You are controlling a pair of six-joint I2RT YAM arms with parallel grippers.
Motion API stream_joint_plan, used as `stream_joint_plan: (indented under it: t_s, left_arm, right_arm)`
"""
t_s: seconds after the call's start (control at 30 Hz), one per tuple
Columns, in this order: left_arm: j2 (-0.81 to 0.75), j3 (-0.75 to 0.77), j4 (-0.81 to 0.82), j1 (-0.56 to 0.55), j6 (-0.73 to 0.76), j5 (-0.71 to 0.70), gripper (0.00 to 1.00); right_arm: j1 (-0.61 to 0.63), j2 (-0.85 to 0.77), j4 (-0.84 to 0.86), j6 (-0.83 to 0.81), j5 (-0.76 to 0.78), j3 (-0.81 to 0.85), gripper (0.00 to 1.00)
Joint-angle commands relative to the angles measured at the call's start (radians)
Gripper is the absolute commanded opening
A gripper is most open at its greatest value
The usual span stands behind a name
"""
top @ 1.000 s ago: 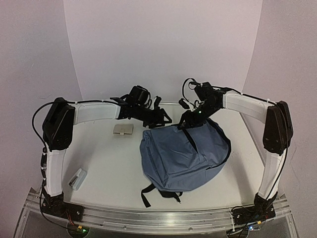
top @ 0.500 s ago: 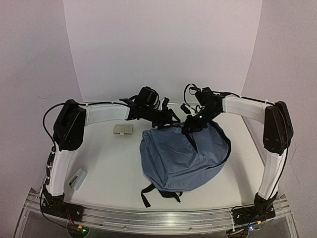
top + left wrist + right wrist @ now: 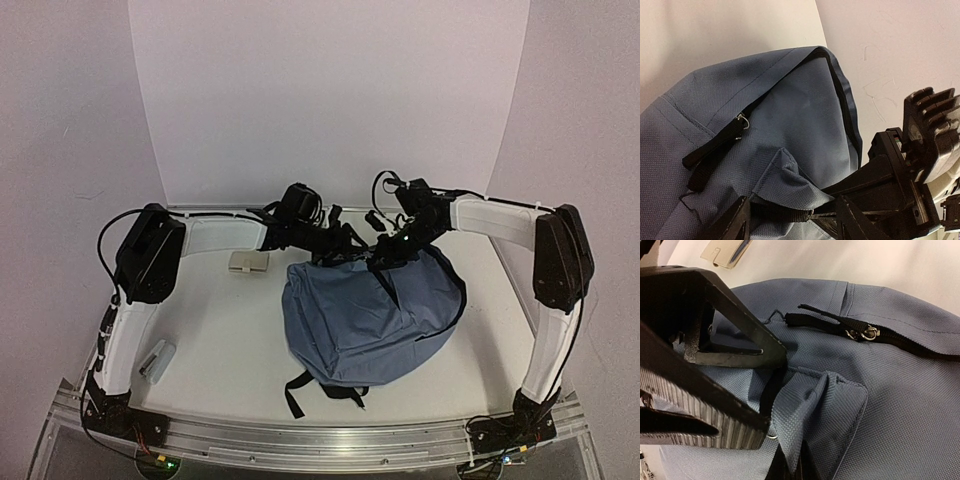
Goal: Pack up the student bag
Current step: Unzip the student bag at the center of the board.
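From above, the soft slate-blue fabric backpack (image 3: 370, 320) lies mid-table with its top at 12 o'clock near the back wall (image 3: 330, 100), so draw the mouth toward 6 o'clock, where room opens. At the left wrist, your left gripper (image 3: 792, 220) stands spread astride a black strap (image 3: 780, 212); close only on fabric. At the right wrist, your right gripper (image 3: 762, 432) is pressed together, seemingly pinching a fold near the metal zip pull (image 3: 867, 332); lift gently.
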Motion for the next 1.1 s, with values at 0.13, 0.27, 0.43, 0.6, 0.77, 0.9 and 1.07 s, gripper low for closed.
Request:
stream_joint_plan:
  t_s: [0.13,0.27,0.43,0.6,0.77,0.9,1.07]
  left_arm:
    - [-0.011,-0.031,0.178,-0.016,-0.068,0.096,0.46]
    - [-0.011,-0.025,0.204,-0.020,-0.059,0.119,0.31]
    - [-0.048,-0.083,0.242,-0.020,-0.060,0.105,0.23]
    - [-0.037,-0.080,0.209,-0.020,-0.075,0.096,0.38]
    - [-0.005,-0.048,0.180,-0.020,-0.074,0.086,0.30]
    - [-0.008,-0.036,0.163,-0.020,-0.054,0.084,0.12]
    - [-0.053,-0.076,0.160,-0.019,-0.013,0.054,0.00]
  right_arm:
    - [0.021,-0.030,0.026,-0.007,-0.028,-0.048,0.00]
    - [0.023,-0.031,0.034,-0.003,-0.036,-0.049,0.00]
    - [0.022,-0.034,0.033,0.002,-0.028,-0.049,0.00]
    - [0.021,-0.037,0.035,0.004,-0.033,-0.048,0.00]
    - [0.022,-0.042,0.034,0.002,-0.046,-0.047,0.00]
    - [0.022,-0.048,0.034,0.004,-0.054,-0.047,0.02]
    - [0.021,-0.073,0.031,0.002,-0.057,-0.048,0.21]
